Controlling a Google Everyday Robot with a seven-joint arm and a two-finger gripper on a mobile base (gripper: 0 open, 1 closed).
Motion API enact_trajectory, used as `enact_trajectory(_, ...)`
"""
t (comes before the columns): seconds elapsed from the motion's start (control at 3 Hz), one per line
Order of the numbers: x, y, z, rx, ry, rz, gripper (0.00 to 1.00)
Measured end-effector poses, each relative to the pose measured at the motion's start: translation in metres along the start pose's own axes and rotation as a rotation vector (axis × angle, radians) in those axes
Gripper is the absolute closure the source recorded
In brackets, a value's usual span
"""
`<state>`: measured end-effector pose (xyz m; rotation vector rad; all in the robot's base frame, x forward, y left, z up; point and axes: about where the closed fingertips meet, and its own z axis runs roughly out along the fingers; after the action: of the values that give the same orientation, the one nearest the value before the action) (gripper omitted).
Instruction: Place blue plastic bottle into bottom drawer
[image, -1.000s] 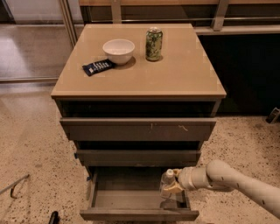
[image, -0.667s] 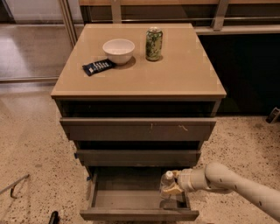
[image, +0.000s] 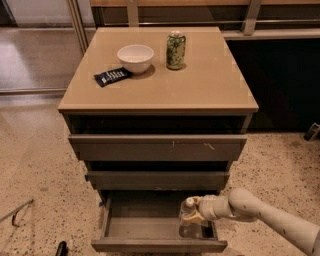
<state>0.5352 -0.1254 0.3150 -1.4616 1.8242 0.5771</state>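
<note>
The blue plastic bottle (image: 188, 222), clear with a white cap, is being lowered upright into the right part of the open bottom drawer (image: 150, 231). My gripper (image: 196, 214) reaches in from the right, over the drawer's right side. It is shut on the bottle's upper part, just below the cap. The bottle's base is still a little above the drawer floor, behind the drawer's front panel.
The two upper drawers (image: 158, 147) are pulled out a little above the bottom one. On the tan cabinet top (image: 210, 85) stand a white bowl (image: 135, 57), a green patterned can (image: 175, 50) and a dark packet (image: 113, 76). Speckled floor lies all around.
The gripper has moved down with the bottle. The gripper and the bottle stay in the right part of the bottom drawer, now lower.
</note>
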Motion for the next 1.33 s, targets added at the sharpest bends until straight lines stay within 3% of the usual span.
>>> enact_trajectory(1.33, 0.059, 0.002, 0.062, -0.052, 0.003, -0.031, 1.0)
